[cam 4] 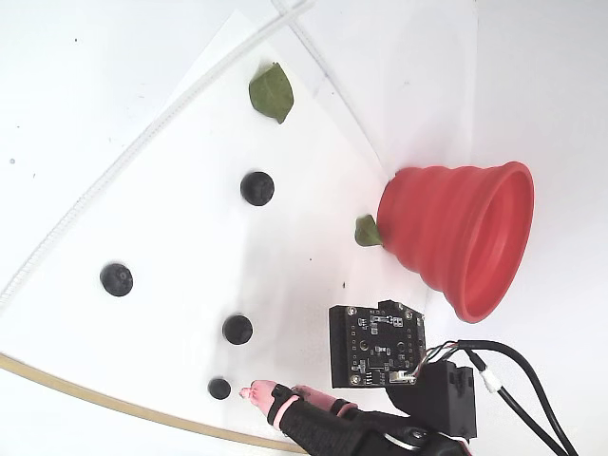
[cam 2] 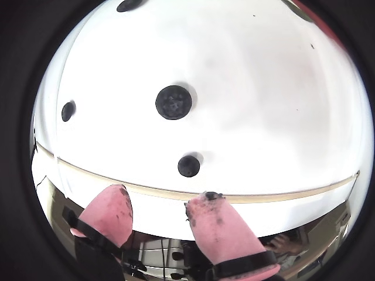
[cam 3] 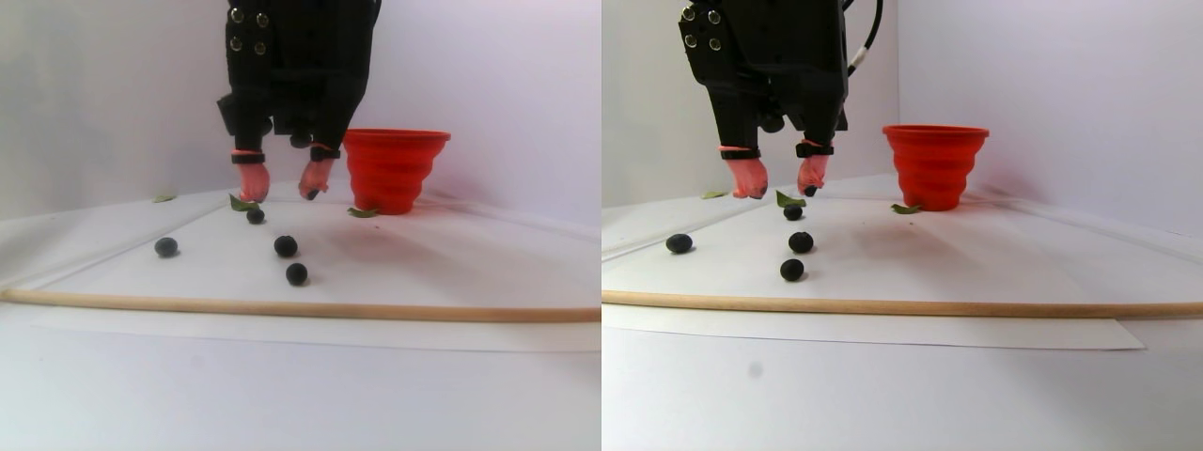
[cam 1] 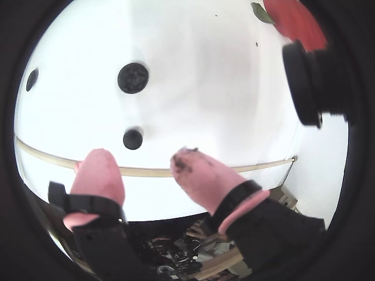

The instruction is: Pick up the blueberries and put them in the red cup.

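Note:
Several dark blueberries lie on the white sheet. The smallest blueberry (cam 4: 219, 388) sits beside my pink fingertip (cam 4: 256, 391), and the others (cam 4: 237, 330) (cam 4: 116, 279) (cam 4: 257, 188) lie farther off. In both wrist views the small berry (cam 1: 133, 139) (cam 2: 188, 166) shows just past the fingertips, with a bigger berry (cam 1: 133, 78) (cam 2: 173, 102) beyond it. My gripper (cam 1: 140, 161) (cam 2: 159, 196) (cam 3: 282, 188) is open and empty, and it hangs above the sheet. The red cup (cam 4: 465, 237) (cam 3: 395, 169) (cam 1: 293, 20) stands upright, off to the right in the stereo pair view.
A wooden stick (cam 3: 301, 310) (cam 1: 146, 171) (cam 2: 234, 196) lies along the sheet's near edge, under my fingers in both wrist views. Green leaves (cam 4: 272, 92) (cam 4: 368, 231) lie on the sheet, one against the cup's base. A black round arm part (cam 1: 310, 82) blocks one wrist view's right side.

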`<state>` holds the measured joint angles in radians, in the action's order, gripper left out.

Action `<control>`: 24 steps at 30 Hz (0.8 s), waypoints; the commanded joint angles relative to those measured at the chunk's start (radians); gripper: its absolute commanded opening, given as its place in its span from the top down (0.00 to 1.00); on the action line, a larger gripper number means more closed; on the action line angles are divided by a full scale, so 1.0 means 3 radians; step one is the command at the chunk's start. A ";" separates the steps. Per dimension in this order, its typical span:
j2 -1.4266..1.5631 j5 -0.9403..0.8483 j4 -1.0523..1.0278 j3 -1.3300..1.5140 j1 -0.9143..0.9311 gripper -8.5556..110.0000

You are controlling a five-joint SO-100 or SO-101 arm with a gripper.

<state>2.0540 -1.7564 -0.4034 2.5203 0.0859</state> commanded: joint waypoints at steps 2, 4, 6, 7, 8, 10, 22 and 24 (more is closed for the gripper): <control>-0.0072 -0.0046 0.0179 -0.0210 0.0046 0.77; -0.0143 -0.0056 0.0225 -0.0240 0.0046 0.77; -0.0205 -0.0082 0.0271 -0.0271 0.0056 0.77; -0.0235 -0.0087 0.0291 -0.0286 0.0061 0.76; -0.0266 -0.0097 0.0317 -0.0302 0.0066 0.76; -0.0322 -0.0123 0.0373 -0.0312 0.0072 0.76; -0.0665 -0.0210 0.0716 -0.0337 0.0087 0.76; -0.0706 -0.0215 0.0757 -0.0343 0.0087 0.76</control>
<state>1.8377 -1.8116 -0.2010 2.4697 0.1043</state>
